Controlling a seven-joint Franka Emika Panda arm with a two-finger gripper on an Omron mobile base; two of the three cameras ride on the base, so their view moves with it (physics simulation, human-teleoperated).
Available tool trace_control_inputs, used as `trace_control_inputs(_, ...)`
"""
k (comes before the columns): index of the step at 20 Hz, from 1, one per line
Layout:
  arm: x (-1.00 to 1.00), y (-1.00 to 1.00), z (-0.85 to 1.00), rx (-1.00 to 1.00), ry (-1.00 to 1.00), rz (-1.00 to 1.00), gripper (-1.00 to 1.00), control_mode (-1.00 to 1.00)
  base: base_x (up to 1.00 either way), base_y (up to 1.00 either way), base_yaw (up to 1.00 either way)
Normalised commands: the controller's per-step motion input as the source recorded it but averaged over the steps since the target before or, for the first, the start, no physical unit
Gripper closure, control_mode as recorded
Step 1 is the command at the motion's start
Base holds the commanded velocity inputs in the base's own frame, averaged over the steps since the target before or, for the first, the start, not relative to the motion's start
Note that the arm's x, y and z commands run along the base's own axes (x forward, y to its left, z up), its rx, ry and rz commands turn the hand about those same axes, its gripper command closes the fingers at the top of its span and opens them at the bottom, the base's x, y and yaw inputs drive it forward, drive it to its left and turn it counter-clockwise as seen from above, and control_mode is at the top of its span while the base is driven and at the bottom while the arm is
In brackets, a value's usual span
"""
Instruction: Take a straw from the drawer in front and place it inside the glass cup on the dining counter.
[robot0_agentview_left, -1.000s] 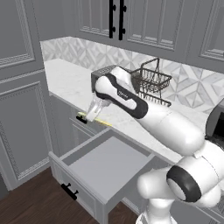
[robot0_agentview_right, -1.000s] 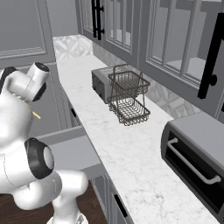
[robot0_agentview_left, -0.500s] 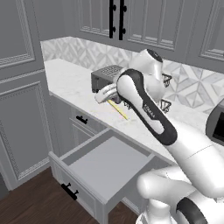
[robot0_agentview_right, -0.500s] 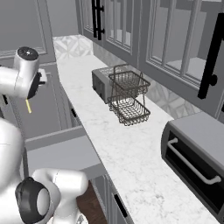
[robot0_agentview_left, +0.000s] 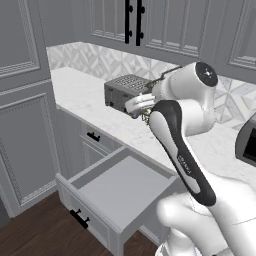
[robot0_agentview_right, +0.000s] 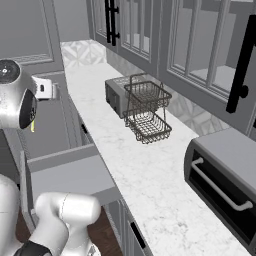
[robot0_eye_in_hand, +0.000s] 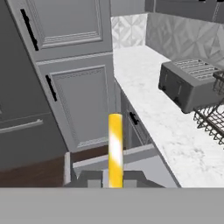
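Note:
My gripper hangs high above the open drawer, out in front of the worktop, and is shut on the yellow straw. In the hand view the straw rises straight from between the fingers. Its yellow tip peeks out below the arm's round joint in the right base view. The grey drawer stands pulled out below, with a flat bare inside and a black bar handle. The glass cup and the dining counter are out of view.
A grey toaster and a two-tier wire basket stand on the marble worktop. A dark oven appliance sits further right. Tall grey cabinet doors stand to the left, and upper cabinets hang overhead.
The arm has lifted the straw from just above the drawer up to toaster height and swung its elbow upward. The drawer stays open.

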Motion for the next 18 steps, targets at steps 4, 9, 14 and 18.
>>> trace_control_inputs(4, -0.36, -0.36, 0.00, 0.05, -0.13, -0.17, 1.00, -1.00, 0.00, 0.00, 0.00)
trace_control_inputs(9, 0.00, 0.00, 0.00, 0.00, 0.00, 0.00, 1.00, 1.00, -0.97, -0.28, -0.18)
trace_control_inputs(14, 0.00, 0.00, 0.00, 0.00, 0.00, 0.00, 1.00, 1.00, -1.00, -0.11, -0.17)
trace_control_inputs(18, 0.00, 0.00, 0.00, 0.00, 0.00, 0.00, 1.00, 1.00, -1.00, 0.08, -0.02)
